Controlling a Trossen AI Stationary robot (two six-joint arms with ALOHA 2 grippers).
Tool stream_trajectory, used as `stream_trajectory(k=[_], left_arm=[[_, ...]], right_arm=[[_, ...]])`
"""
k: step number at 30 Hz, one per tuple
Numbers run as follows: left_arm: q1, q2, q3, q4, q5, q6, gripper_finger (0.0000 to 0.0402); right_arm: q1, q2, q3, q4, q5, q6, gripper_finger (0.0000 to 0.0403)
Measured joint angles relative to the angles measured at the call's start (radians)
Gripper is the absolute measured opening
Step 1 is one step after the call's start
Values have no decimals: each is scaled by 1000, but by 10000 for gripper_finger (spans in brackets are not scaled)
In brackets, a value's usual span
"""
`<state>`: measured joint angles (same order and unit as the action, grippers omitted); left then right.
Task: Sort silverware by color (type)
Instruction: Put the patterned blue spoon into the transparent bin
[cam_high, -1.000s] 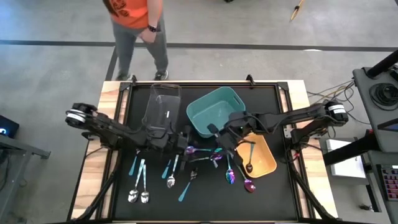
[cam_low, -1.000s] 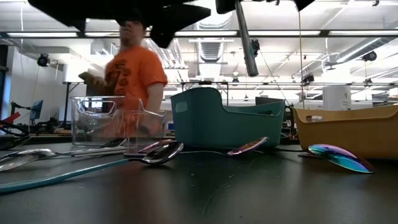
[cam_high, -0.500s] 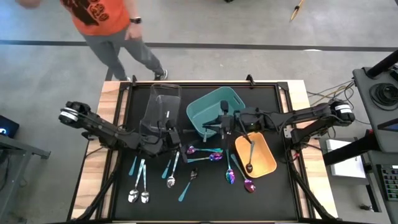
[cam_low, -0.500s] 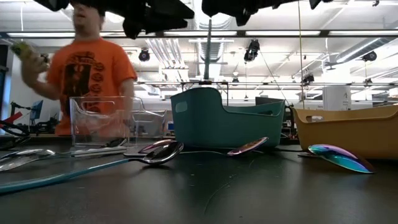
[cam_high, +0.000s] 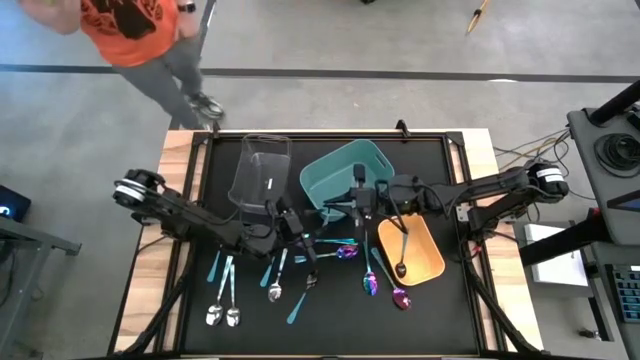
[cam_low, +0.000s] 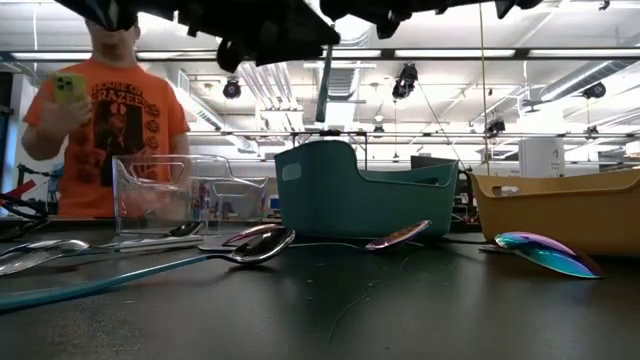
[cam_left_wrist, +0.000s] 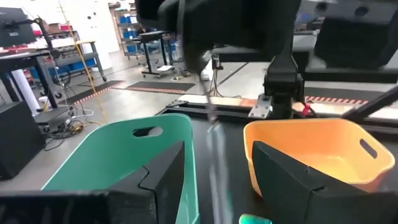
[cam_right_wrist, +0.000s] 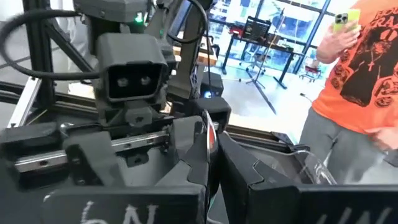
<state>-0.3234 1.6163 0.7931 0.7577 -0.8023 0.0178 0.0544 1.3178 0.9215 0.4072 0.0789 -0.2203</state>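
- While the right tool (cam_high: 352, 196) hangs over the teal bin (cam_high: 335, 172), closed on a slim utensil (cam_right_wrist: 208, 144), silverware (cam_high: 290, 270) lies mid-bench.
- Left tool (cam_high: 305, 250) is open above those spoons.

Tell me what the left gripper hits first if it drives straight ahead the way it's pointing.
Probably the utensil hanging from the right gripper: the left wrist view shows it dead ahead between the left gripper's fingers, with the teal bin and orange bin flanking. Depth is uncertain.
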Motion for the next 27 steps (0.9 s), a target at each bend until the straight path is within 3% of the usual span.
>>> stream_trajectory(k=[10,18,23,27], left_arm=[[13,38,33,10,0,4,150],[14,38,32,13,-3,-7,15],[14,38,31,17,-3,-23,8],[13,38,31,18,0,-28,7]], right_arm=[[0,1,0,3,-1,1,13],[0,1,0,2,-1,-4,13],[0,1,0,-3,-4,1,21],[0,2,0,-6,-3,24,60]])
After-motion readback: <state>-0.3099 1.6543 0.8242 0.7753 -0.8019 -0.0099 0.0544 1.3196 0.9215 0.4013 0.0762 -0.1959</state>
